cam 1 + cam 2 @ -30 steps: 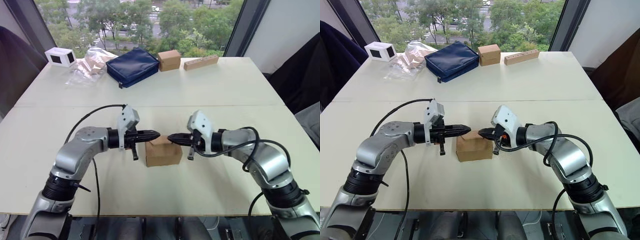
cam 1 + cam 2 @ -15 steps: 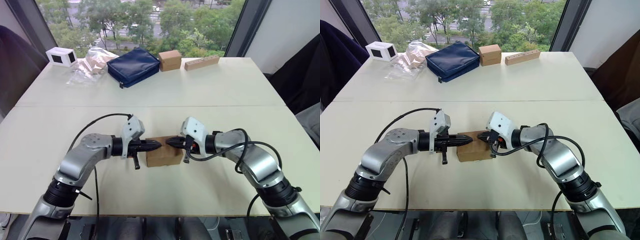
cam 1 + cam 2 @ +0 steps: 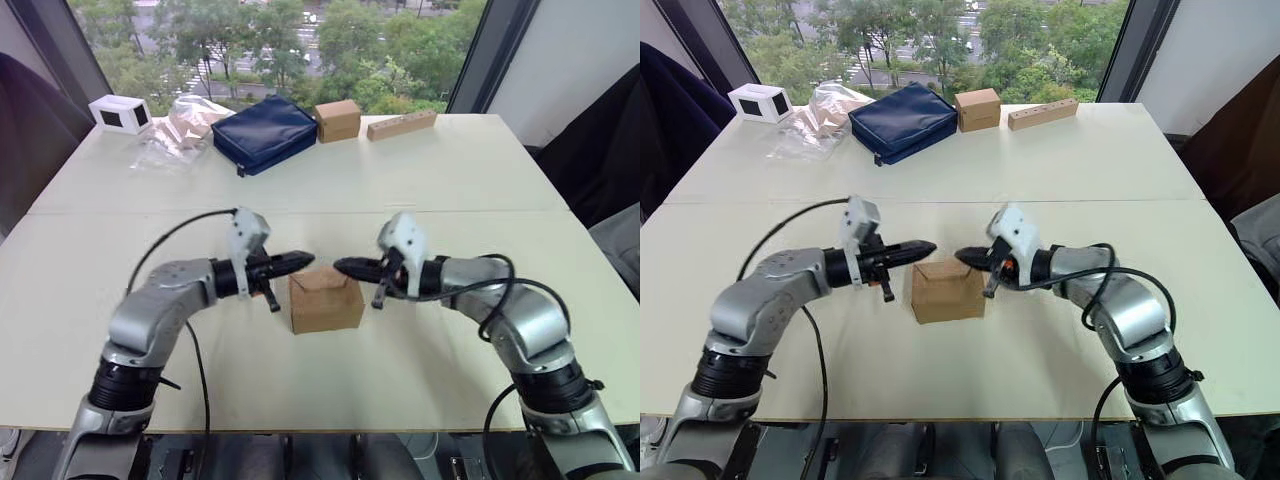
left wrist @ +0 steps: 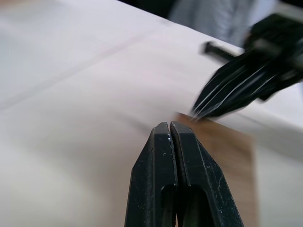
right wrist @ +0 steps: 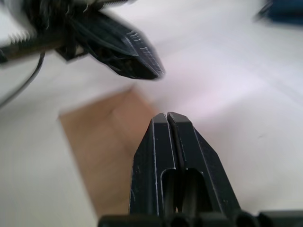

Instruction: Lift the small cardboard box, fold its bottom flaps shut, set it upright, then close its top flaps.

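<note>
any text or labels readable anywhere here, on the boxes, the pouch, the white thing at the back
No readable text anywhere.
small cardboard box: plain brown, no print.
Second brown box at the back: no marking to make out.
Navy pouch: no logo or label visible.
White box with dark panels: any print too small to read.
Wooden block: a row of small dark spots, no lettering.

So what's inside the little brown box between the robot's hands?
You can't see inside. The small cardboard box sits on the table with its top flaps folded over, so anything in it is hidden.
</note>
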Tool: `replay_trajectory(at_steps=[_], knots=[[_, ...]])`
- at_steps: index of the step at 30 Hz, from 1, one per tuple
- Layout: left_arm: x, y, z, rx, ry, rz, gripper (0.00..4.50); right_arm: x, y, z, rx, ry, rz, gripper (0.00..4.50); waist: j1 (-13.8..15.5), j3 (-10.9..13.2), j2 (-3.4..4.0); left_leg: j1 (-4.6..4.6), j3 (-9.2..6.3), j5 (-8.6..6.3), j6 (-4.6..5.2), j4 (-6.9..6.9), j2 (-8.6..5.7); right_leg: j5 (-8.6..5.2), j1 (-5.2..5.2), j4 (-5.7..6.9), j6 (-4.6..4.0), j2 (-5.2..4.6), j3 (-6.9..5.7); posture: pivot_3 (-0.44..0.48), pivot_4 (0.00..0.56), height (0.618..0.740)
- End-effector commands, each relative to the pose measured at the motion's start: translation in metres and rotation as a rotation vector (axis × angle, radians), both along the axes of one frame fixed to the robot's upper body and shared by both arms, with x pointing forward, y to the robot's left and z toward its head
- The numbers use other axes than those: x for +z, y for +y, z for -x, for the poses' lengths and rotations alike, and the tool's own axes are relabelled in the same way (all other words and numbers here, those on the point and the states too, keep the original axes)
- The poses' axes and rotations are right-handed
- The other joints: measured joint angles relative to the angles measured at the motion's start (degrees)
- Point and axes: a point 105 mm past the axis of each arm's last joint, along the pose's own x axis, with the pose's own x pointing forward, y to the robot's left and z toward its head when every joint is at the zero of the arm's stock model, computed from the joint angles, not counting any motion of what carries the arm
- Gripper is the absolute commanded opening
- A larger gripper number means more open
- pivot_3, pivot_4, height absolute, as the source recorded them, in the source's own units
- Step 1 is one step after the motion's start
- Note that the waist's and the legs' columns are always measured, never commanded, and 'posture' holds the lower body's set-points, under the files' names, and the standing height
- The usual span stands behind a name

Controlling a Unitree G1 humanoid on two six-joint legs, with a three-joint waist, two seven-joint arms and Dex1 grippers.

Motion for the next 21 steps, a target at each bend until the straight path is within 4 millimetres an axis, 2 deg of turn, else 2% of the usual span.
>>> replay_trajectory(at_steps=[1,4,6,10,13,18,21], knots=[[0.024,0.018,0.003,0.101,-0.106,0.032,0.03,0.029,-0.017,0.012,-0.023,-0.02,-0.122,0.0,0.0,0.0,0.0,0.0,0.0,0.0,0.0,0.0,-0.01,0.0,0.0,-0.01,0.0,-0.01,0.0,0.0,0.15,0.74],[0.026,0.037,0.003,0.215,-0.116,0.015,0.03,0.031,-0.034,0.023,-0.046,0.023,-0.146,0.0,0.2,0.0,0.0,-0.01,-0.01,-0.01,0.01,-0.03,-0.02,0.0,0.01,-0.04,0.0,-0.12,0.02,0.0,0.15,0.74],[0.016,0.046,0.007,0.229,-0.022,0.0,0.03,0.025,-0.046,0.031,-0.073,0.059,-0.14,0.0,0.2,0.0,0.0,-0.01,-0.01,0.0,0.01,-0.03,-0.02,0.0,0.03,-0.06,0.0,-0.13,0.02,0.0,0.15,0.74],[-0.009,0.06,0.033,0.154,0.135,-0.024,0.03,0.003,-0.069,0.049,-0.147,0.149,-0.088,0.0,0.0,0.0,0.0,0.01,0.0,-0.02,0.04,-0.13,-0.02,0.0,0.06,-0.13,0.0,-0.08,0.02,0.0,0.15,0.74],[-0.024,0.074,0.045,0.168,0.134,-0.072,0.03,-0.011,-0.076,0.062,-0.164,0.215,-0.071,0.0,-0.2,0.0,0.02,0.09,0.11,-0.01,0.03,-0.19,0.06,0.0,0.08,-0.17,0.0,-0.08,0.08,0.0,0.15,0.74],[-0.041,0.084,0.069,0.125,0.217,-0.088,0.03,-0.04,-0.094,0.082,-0.231,0.358,-0.053,0.0,0.2,0.0,0.02,0.89,0.18,0.0,0.0,-0.72,0.16,-0.03,0.79,-0.52,-0.05,-0.05,0.09,0.0,0.15,0.74],[-0.05,0.088,0.084,0.116,0.282,-0.092,0.03,-0.053,-0.105,0.089,-0.283,0.398,-0.028,0.0,0.2,0.0,0.02,0.89,0.21,-0.02,0.02,-0.76,0.16,-0.04,0.82,-0.6,-0.05,-0.07,0.1,0.0,0.15,0.74]])
